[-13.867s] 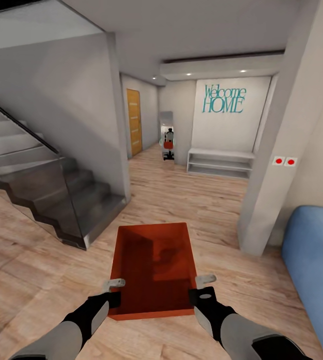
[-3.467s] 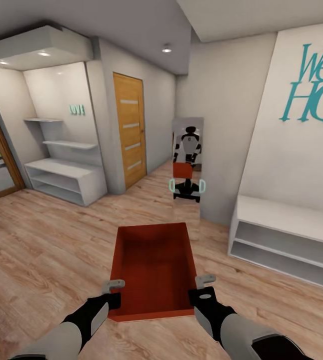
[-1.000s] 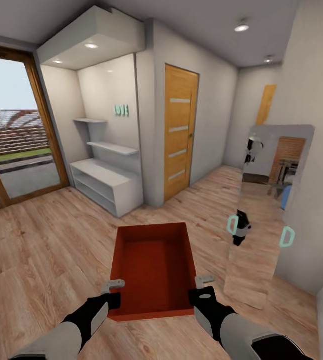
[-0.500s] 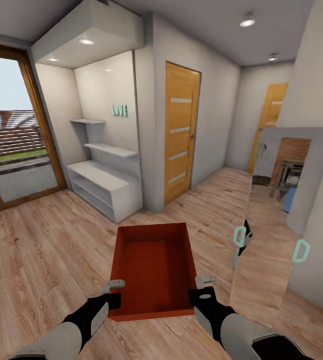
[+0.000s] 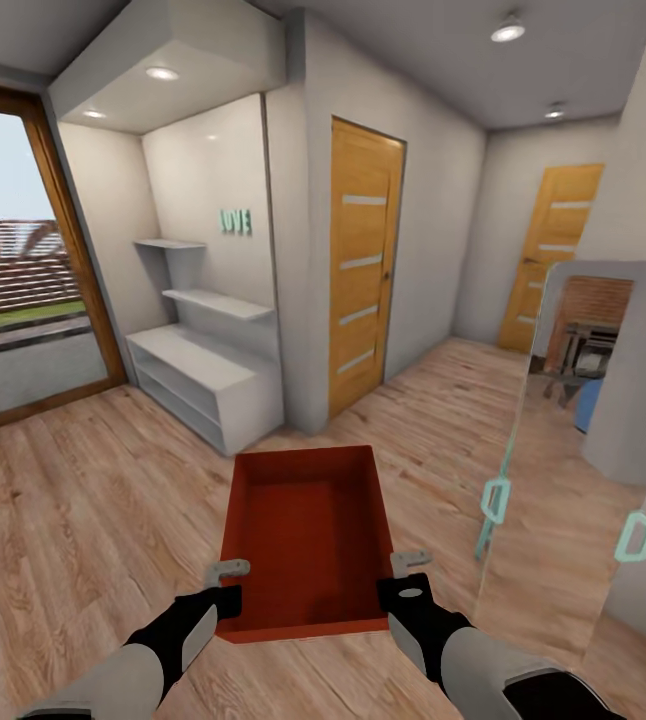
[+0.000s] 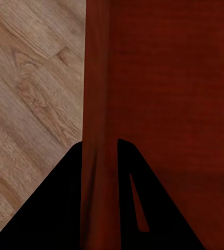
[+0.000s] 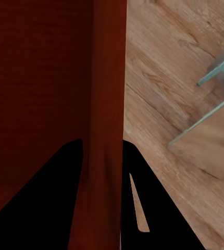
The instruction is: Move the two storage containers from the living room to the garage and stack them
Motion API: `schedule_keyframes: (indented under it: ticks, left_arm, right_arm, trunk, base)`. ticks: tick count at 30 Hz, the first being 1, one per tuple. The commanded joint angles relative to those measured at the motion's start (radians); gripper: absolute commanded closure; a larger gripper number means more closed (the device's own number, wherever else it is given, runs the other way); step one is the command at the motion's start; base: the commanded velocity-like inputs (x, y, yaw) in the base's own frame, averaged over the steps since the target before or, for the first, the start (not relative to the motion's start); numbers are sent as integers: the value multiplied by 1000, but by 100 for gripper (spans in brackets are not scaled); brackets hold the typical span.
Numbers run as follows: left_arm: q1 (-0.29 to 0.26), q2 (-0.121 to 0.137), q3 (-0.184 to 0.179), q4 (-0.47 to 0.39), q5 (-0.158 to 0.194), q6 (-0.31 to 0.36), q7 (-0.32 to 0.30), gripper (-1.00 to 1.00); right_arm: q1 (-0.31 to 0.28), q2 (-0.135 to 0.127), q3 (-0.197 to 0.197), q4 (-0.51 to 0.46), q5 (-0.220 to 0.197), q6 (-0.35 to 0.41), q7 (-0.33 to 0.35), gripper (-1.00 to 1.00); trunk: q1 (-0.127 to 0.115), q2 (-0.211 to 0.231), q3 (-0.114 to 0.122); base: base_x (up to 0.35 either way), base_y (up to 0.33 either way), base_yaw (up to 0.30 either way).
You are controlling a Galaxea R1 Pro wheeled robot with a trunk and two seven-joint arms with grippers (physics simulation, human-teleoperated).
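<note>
- Left gripper (image 5: 227, 575) pinches the left wall of the storage container (image 5: 308, 535), one finger either side.
- The container hangs between both grippers, above the wood-plank floor (image 5: 83, 520).
- Right gripper (image 5: 410, 563) clamps the right wall likewise; a mirror (image 5: 573, 440), apparently, stands just beyond it.

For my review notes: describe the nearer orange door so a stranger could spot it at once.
Start at the white shelf alcove beside the glass patio door. Past the grey wall corner to its right stands the nearer orange door, wood with four pale horizontal strips. It looks larger than the far door down the hallway.
</note>
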Motion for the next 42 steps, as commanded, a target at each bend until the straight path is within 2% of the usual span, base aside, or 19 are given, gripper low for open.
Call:
schedule_keyframes:
  ticks: [1,42]
  left_arm:
    - [-1,50,12,-21,12,6,8,100]
    - [-1,51,12,-21,12,6,8,100]
  right_arm:
    - [-1,0,-13,4,-6,3,-12,100]
    - [-1,0,-13,4,-6,2,-12,100]
  trunk:
    - [1,-2,-2]
    - [1,-2,-2]
  base:
    - [321,0,0]
    - [322,0,0]
